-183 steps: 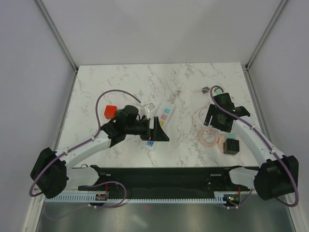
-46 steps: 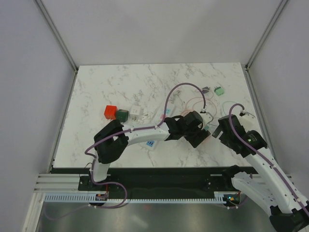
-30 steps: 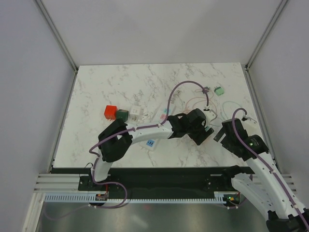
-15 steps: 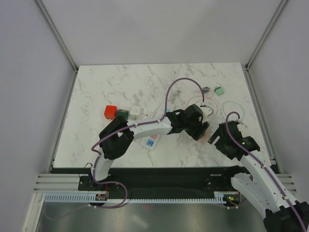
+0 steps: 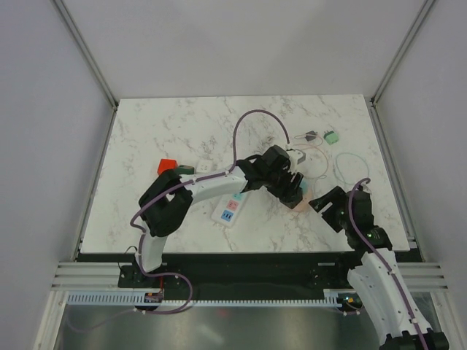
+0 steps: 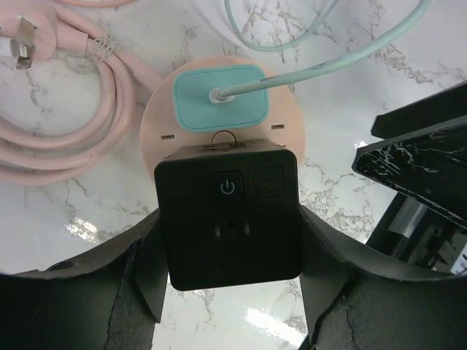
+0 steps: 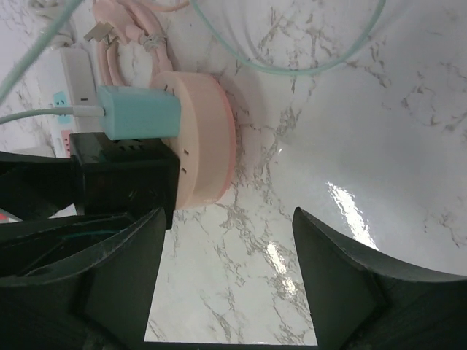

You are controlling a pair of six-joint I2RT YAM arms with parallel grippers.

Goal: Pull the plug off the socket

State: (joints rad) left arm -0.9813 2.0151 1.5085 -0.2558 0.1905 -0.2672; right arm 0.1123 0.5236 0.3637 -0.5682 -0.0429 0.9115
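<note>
A black cube plug (image 6: 228, 211) with a power button stands on a round pink base (image 6: 157, 135), beside a teal charger (image 6: 219, 97) plugged into the same base. My left gripper (image 6: 230, 257) is shut on the cube, with a finger pressed to each side. My right gripper (image 7: 226, 277) hangs open just right of the pink base (image 7: 208, 138), with nothing between its fingers. A long white power strip (image 5: 232, 207) lies left of the base under the left arm. In the top view the left gripper (image 5: 290, 187) and right gripper (image 5: 326, 206) flank the base (image 5: 301, 203).
A coiled pink cable (image 6: 66, 124) lies by the base and a teal cable loop (image 5: 350, 166) lies behind the right arm. A red cube (image 5: 167, 165) and a dark green cube (image 5: 182, 170) sit at the left. A small green piece (image 5: 332, 136) lies at the back right.
My left gripper has closed onto the black cube plug. The right arm has swung in toward the pink base, and its jaws have stayed about as wide open.
</note>
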